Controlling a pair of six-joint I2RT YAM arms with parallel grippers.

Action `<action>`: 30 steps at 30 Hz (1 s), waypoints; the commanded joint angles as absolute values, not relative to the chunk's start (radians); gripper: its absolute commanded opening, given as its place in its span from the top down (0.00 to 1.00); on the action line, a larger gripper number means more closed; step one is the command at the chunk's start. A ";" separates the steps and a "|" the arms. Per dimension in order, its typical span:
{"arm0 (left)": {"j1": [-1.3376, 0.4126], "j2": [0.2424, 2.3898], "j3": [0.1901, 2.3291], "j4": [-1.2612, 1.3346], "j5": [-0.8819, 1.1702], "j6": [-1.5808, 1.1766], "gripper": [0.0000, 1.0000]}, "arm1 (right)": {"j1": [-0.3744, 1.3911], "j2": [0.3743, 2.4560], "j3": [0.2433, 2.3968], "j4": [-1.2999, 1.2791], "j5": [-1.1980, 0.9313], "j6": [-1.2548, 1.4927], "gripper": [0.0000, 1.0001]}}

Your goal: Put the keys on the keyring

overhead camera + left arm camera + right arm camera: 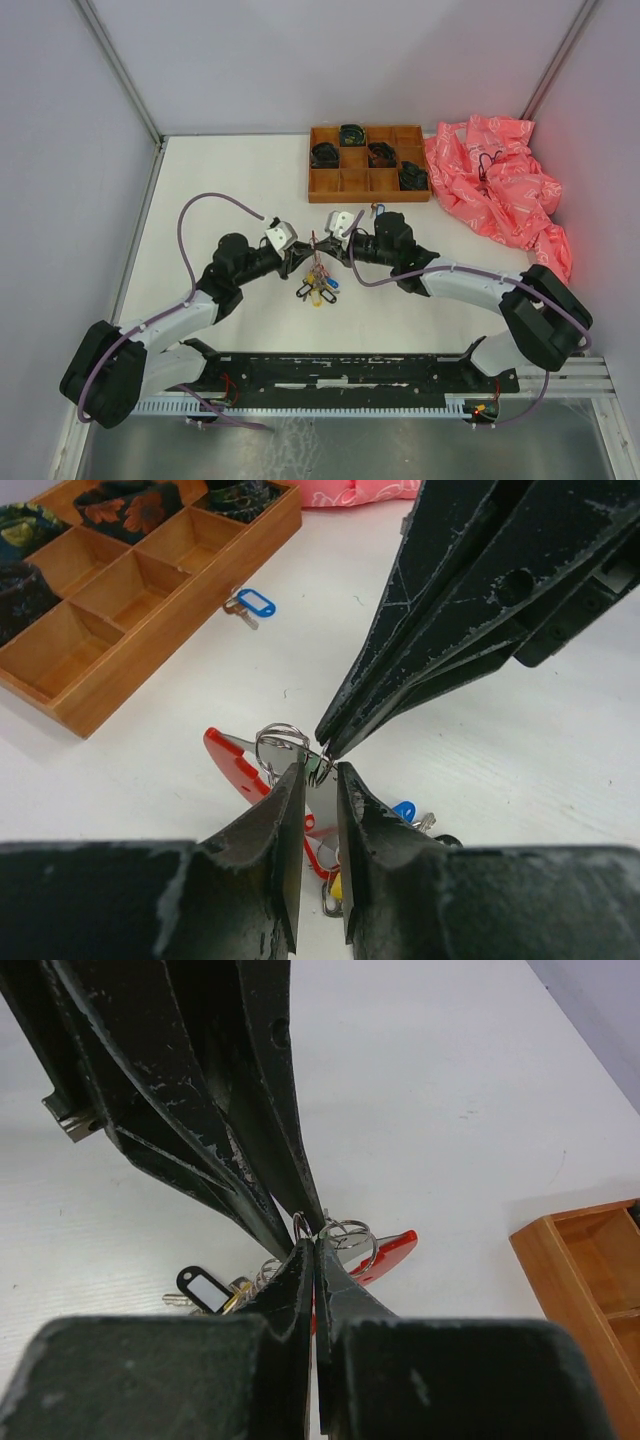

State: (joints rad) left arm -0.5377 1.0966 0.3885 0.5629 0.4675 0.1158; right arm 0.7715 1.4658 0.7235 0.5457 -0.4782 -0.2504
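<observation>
Keyring (282, 744) near wooden tray (345, 197), on its arm side, pinched in closed right tool (316, 1245); left tool (320, 780) slightly parted around ring wire (322, 798), grip unclear. Likely light, stiff, slippery wire; best taken at coil edge.

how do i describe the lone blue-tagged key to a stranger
Start at the wooden compartment tray at the table's far side. Just off its near edge lies one blue-tagged key. It lies alone, away from the many-coloured bunch at mid-table.

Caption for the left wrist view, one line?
Left hand and right hand meet at the keyring; blue-tagged key beside wooden tray.
</observation>
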 commanded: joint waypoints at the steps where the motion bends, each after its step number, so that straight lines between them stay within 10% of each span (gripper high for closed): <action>1: -0.522 1.087 0.394 0.600 0.612 0.268 0.73 | 0.775 1.405 0.778 0.507 -0.535 -0.342 0.99; 30: -0.467 1.115 0.362 0.656 0.849 0.498 0.77 | 0.775 1.366 0.809 0.373 -0.632 -0.460 0.99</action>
